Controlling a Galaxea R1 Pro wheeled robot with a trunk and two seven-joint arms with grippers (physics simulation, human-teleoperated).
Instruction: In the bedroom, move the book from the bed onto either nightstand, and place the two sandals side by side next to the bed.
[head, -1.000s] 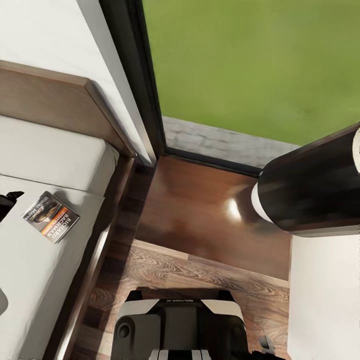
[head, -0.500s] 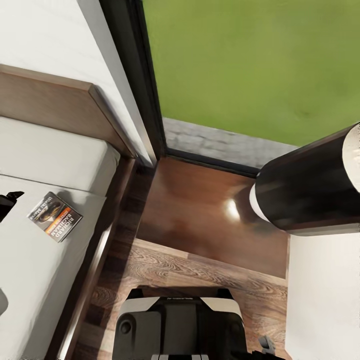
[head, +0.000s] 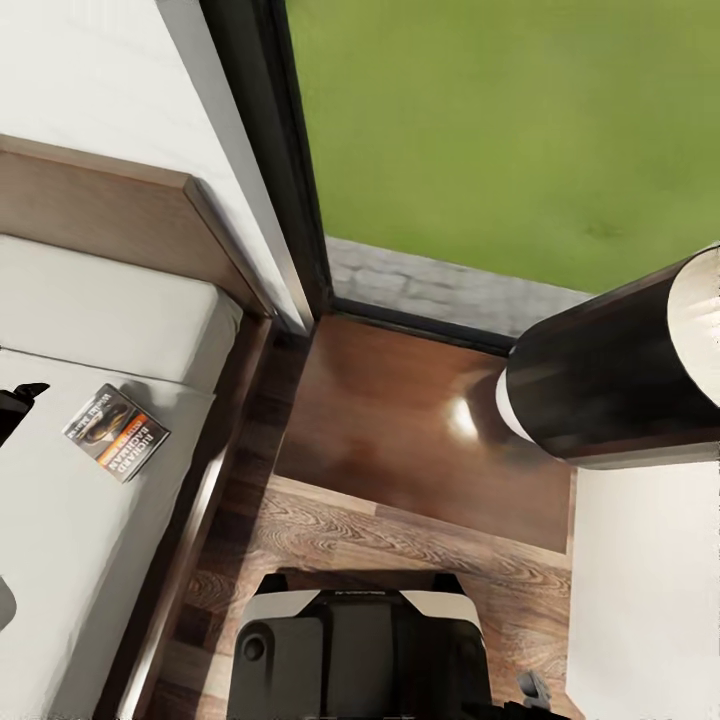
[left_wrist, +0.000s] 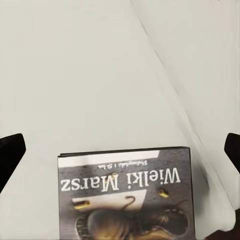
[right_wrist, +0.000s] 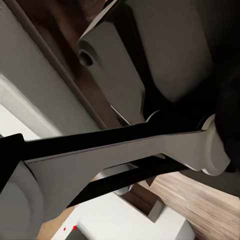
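The book (head: 116, 446) is lying flat on the off-white mattress of the bed (head: 70, 540), near the bed's side edge and just below the pillow end, well short of the wooden headboard (head: 120, 215). Beside that edge, in the corner by the tall dark-framed window (head: 270, 170), the nightstand (head: 400, 440) is sitting with its glossy dark-brown top catching a bright glint. A lamp with a large black shade is standing at the nightstand's far end, and the robot's grey trunk (head: 350, 660) is standing on the wood-plank floor (head: 330, 545) between bed and nightstand. The left tool (left_wrist: 120, 150) is hovering over the book with its fingers spread wide, one dark fingertip (left_wrist: 11, 152) showing on each side of the cover; nothing is in its grasp. Whether the right tool is wide or narrow I cannot tell. Compared with a second ago, the book is appearing slightly further right and lower as the head view drifts. Grass is filling the window.
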